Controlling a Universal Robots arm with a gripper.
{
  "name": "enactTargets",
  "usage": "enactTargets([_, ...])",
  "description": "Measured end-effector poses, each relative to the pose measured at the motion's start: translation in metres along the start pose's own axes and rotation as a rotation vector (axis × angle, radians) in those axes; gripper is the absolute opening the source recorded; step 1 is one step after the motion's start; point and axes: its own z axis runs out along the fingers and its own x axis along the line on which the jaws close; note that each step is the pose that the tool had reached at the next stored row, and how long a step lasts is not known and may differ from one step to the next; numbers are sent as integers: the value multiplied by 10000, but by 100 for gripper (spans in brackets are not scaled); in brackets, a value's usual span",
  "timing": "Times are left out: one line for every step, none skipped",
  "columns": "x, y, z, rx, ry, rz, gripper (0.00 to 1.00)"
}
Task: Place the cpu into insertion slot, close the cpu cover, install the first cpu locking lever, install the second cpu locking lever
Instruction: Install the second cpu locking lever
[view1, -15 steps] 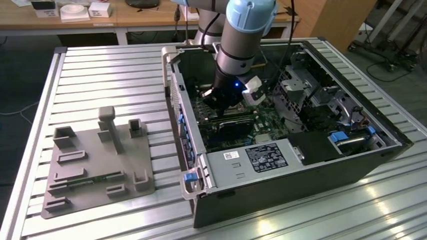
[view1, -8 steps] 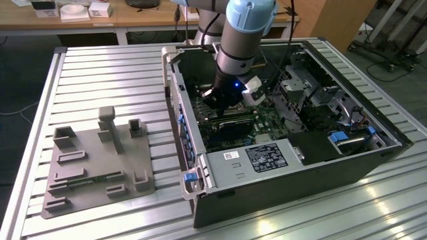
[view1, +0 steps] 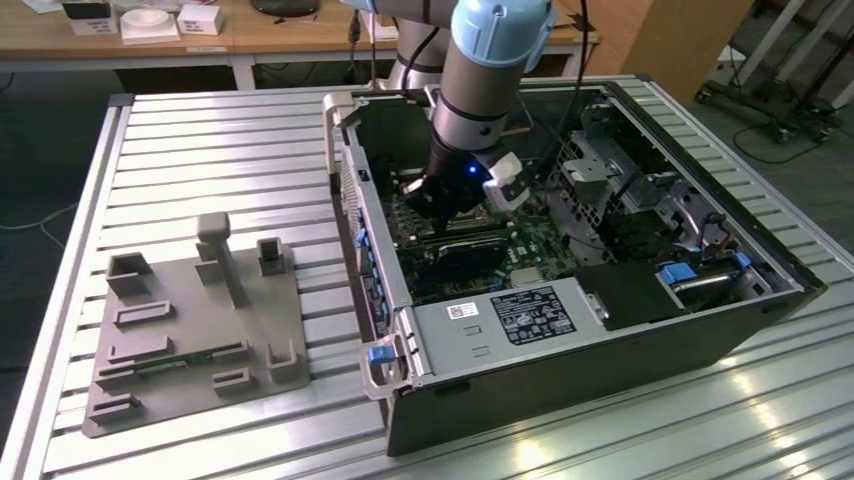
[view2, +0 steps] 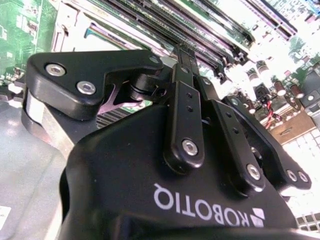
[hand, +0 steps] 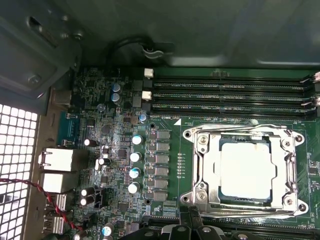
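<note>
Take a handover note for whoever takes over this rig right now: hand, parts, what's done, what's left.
Hand: low over the board, right beside the slot.
Cpu: seated in the slot.
Cover: lying flat around the cpu.
Done: cpu placed, cover closed.
Left: the levers. They lie along the cover's edges; whether either is latched cannot be told.

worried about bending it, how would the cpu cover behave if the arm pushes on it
The cpu cover looks like thin sheet metal with a big window, so it probably flexes if pushed off-centre. It appears to lie flat around the cpu, so it likely won't tip. Its shiny surface may be slippery for the end effector.
</note>
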Motion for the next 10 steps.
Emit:
enactTargets([1,4,1,1,0,1,10])
enactTargets([0,10,2,0,1,0,10])
enactTargets([0,16,3,1,1,-1,10])
enactTargets([0,24,4,1,1,-1,10])
enactTargets([-1,32,5,0,0,-1,10])
enactTargets([-1,40,7,1,0,-1,10])
enactTargets([-1,46,8,0,0,0,10])
enactTargets([-1,51,9,1,1,-1,10])
enactTargets([-1,53,10,-1,0,-1,10])
enactTargets([-1,55,12,-1,0,-2,10])
